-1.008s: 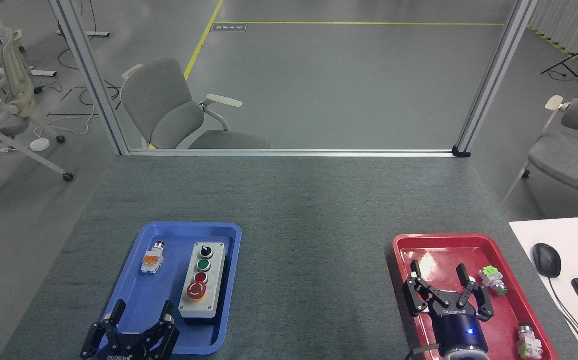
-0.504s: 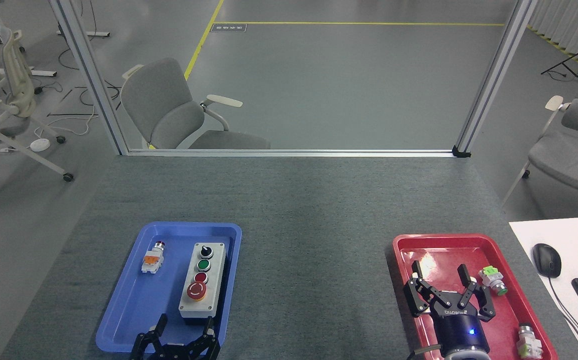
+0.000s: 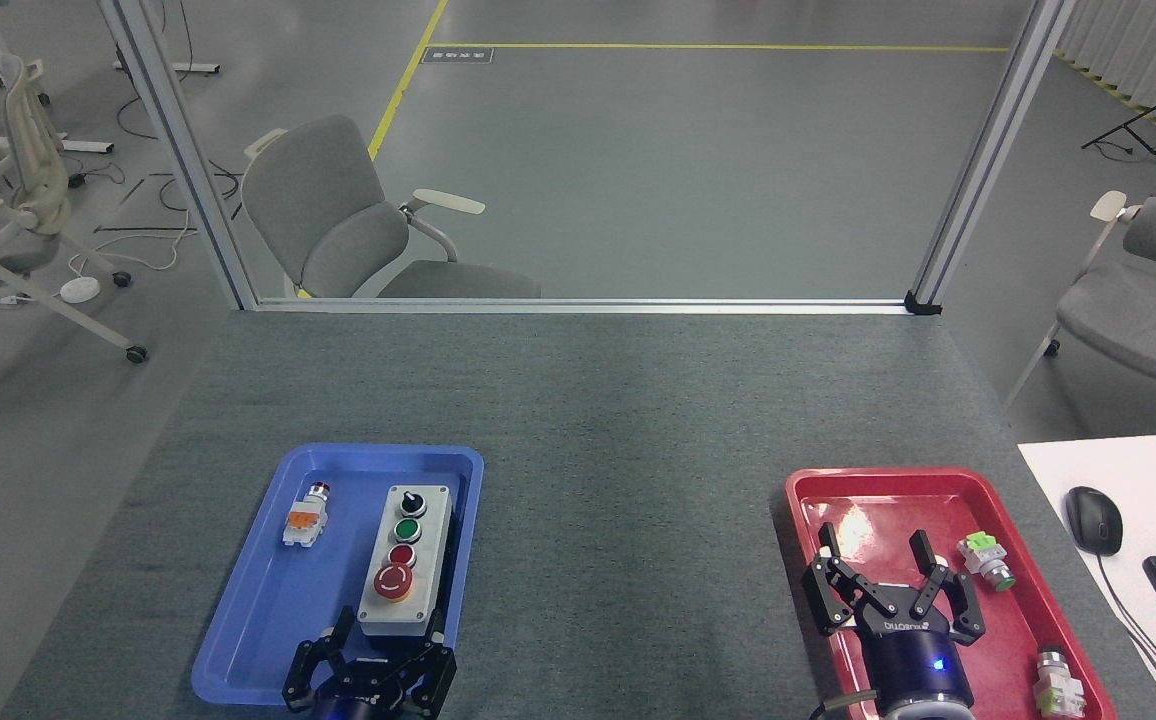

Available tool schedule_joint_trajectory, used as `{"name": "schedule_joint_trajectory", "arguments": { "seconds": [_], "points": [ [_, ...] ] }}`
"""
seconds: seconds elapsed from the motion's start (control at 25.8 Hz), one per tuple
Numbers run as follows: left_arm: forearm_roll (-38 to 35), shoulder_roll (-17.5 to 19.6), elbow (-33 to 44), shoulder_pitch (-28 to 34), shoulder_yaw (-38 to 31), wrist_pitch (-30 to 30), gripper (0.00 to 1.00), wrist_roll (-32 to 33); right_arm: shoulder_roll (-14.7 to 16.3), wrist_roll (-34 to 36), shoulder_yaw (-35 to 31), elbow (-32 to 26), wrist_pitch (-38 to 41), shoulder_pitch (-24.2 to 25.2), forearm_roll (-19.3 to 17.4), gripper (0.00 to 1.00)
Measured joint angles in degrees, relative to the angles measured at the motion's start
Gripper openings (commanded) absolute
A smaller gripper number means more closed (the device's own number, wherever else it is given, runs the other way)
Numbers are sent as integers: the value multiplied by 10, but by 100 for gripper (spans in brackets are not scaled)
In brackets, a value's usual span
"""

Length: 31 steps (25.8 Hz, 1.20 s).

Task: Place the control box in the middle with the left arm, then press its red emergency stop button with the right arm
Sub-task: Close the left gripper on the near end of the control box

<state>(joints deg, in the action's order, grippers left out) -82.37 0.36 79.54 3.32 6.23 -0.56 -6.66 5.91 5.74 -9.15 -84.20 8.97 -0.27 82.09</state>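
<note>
— Black fingers of the left gripper [image 3: 383, 640] are spread at the near end of the control box [image 3: 403, 563], which lies in the blue tray [image 3: 248, 640].
— So nothing's moved to the middle?
— No. Right gripper [image 3: 880, 565] hangs spread over the red tray [image 3: 808, 490]; red emergency stop button [image 3: 393, 581] unpressed, I judge.

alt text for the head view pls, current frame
The open left gripper brackets the near end of the grey control box, which lies in a blue tray on the grey table, its red emergency stop button nearest the gripper. The right gripper hangs open over a red tray holding loose button parts.
</note>
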Motion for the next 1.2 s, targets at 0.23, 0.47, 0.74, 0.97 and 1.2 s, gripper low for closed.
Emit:
{"name": "schedule_joint_trajectory", "arguments": {
  "seconds": [0.23,0.47,0.74,0.97,1.2],
  "points": [
    [1,1,-19,-14,0,0,99,0,-3,-1,0,0,0,-1,0,98],
    [6,0,-51,-41,0,0,99,0,-4,-2,0,0,0,-1,0,98],
    [17,-1,-82,-61,-1,6,99,-1,-3,-2,0,0,0,-2,0,98],
    [24,-1,-108,-84,-1,8,99,-1,-2,-2,0,0,0,-2,0,98],
    [25,4,-131,-109,-1,10,84,-1,2,-3,0,0,0,-1,-1,98]
  ]
}}
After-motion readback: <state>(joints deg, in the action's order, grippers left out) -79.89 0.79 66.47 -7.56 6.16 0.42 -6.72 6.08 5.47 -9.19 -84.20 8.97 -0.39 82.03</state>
